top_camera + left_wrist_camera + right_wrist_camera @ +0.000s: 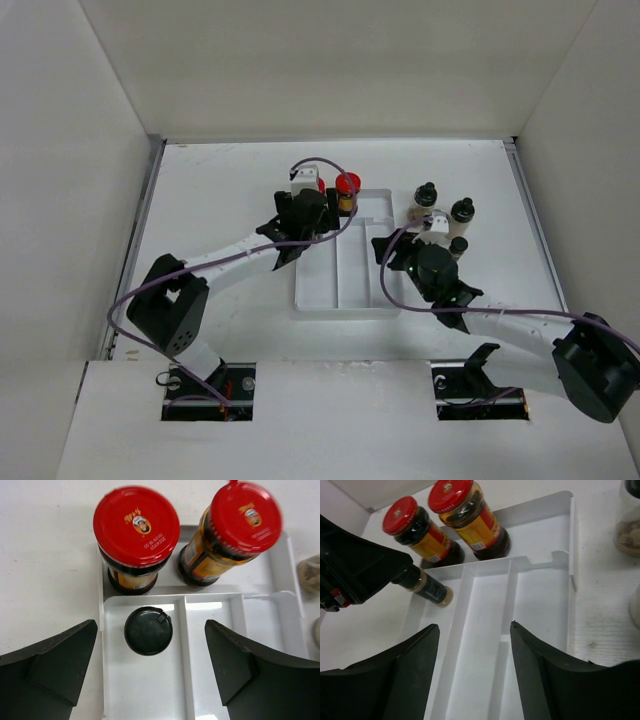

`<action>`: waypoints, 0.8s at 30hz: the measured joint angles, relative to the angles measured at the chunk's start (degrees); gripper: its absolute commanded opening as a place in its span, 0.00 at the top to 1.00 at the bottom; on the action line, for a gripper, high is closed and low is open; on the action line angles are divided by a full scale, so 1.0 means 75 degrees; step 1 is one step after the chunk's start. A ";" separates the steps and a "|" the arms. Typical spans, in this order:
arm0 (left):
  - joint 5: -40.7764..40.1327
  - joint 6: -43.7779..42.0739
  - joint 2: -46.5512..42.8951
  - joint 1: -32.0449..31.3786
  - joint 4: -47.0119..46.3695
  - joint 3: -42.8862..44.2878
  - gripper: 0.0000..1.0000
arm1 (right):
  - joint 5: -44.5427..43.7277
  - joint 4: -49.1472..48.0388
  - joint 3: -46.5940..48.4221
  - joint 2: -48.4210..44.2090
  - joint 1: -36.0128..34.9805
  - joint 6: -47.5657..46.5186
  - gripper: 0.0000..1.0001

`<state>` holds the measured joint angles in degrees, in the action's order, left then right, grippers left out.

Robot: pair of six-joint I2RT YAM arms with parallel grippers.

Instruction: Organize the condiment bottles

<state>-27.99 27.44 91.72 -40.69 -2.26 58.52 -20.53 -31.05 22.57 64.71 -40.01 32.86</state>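
Left claw (151, 627): spread wide and gripping nothing. It hangs over the tray's 11 o'clock corner, with a black cap below in the gap, clear of both fingers.
Right claw (475, 626): fingers apart with nothing between them. It hovers by the tray's 3 o'clock edge, looking across the channels toward 10 o'clock.
Bench (220, 190): white, with walls at 9, 12 and 3 o'clock. The tray lies near its middle.
Tray (345, 300): white, with three long channels running from 6 to 12 o'clock and a cross compartment closing off the 12 o'clock end.
Red-capped bottles (136, 525): two, upright, with yellow-and-dark labels. They stand close together in the cross compartment, one at the tray's 11 o'clock corner and the other toward 12 o'clock.
Loose shakers (462, 210): three with black caps, upright on the bare bench outside the tray, grouped at about 2 o'clock from it and just beyond the right claw's wrist.
Black-capped shaker (148, 630): upright in the 9 o'clock channel at its 12 o'clock end, just beside the wall of the cross compartment and at 6 o'clock from the nearer red-capped bottle. The right wrist view shows pale contents.
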 measured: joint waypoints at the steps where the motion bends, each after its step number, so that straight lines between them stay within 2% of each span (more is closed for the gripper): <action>1: -0.0012 0.0000 -0.0169 -0.0032 -0.0026 -0.0055 0.09 | 0.0003 -0.0038 0.0000 -0.0012 -0.0079 -0.0061 0.50; 3: -0.0064 -0.0003 -0.0621 -0.0079 -0.0163 -0.0242 0.09 | 0.0006 -0.0055 0.0000 -0.0012 -0.0239 -0.0216 0.63; 5: -0.0160 -0.0006 -0.1177 -0.0122 -0.0382 -0.0530 0.11 | 0.0012 -0.0064 0.0000 -0.0023 -0.0373 -0.0341 0.72; 7: -0.0280 -0.0009 -0.1909 -0.0157 -0.0714 -0.1005 0.22 | 0.0023 -0.0067 0.0000 -0.0061 -0.0469 -0.0434 0.77; 11: -0.0580 0.0003 -0.3646 -0.0187 -0.1381 -0.2221 0.52 | 0.0015 0.0219 0.0119 -0.0391 -0.0472 -0.0469 0.76; 15: -0.0985 0.0175 -0.5231 -0.0184 -0.1851 -0.3596 0.60 | -0.0175 0.1399 0.0976 -0.0921 -0.0023 -0.0495 0.73; 17: -0.1113 0.0388 -0.5811 -0.0187 -0.1979 -0.4299 0.62 | -0.0382 0.2072 0.1603 -0.1058 0.0493 -0.0533 0.68; 19: -0.1201 0.0618 -0.6222 -0.0187 -0.2017 -0.4931 0.64 | -0.0592 0.2658 0.2145 -0.1139 0.1067 -0.0583 0.56; 22: -0.1253 0.0848 -0.6592 -0.0122 -0.2139 -0.5718 0.65 | -0.0854 0.3474 0.2690 -0.1154 0.1775 -0.0691 0.32; 24: -0.1239 0.0938 -0.6793 -0.0009 -0.2328 -0.6126 0.64 | -0.0959 0.3966 0.2908 -0.1052 0.2046 -0.0810 0.21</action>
<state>-37.28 34.48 40.77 -40.75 -19.73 12.58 -27.73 -1.30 44.38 56.82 -24.67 26.79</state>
